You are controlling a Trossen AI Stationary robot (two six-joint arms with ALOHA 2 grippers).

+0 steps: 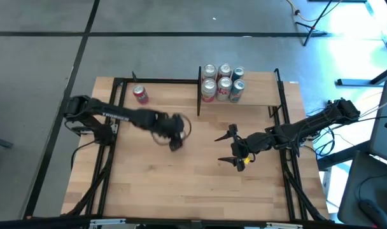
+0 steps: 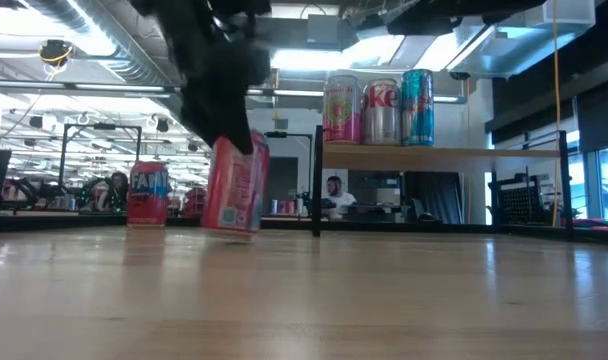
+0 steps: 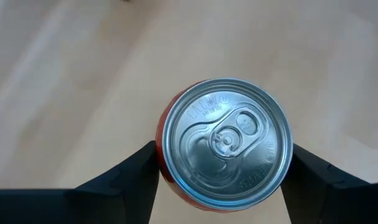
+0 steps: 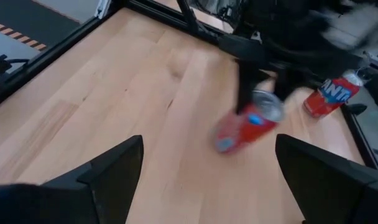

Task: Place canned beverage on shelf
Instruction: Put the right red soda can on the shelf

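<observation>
My left gripper (image 3: 223, 165) is closed on a red can (image 3: 225, 142), one finger (image 3: 124, 180) against each side of its body just below the silver lid. In the low view the red can (image 2: 234, 187) hangs tilted, its lower edge at or just above the tabletop (image 2: 304, 300); I cannot tell whether it touches. From above, this gripper (image 1: 172, 135) sits over the middle of the tabletop, left of centre.

My right gripper (image 1: 235, 147) hovers over the tabletop right of centre, well apart from the held can. Its fingers (image 4: 108, 168) stand wide apart with nothing between them.

A second red can (image 1: 140, 95), labelled Fanta, stands upright near the far left edge of the tabletop, untouched.

The shelf (image 1: 263, 95) occupies the far right corner, a raised light-wood board between black posts. Six cans (image 1: 223, 83) stand upright on it in two rows, close together at its left end. The low view shows three of them along the front: pink, silver and teal.

The held can is not on the shelf.
</observation>
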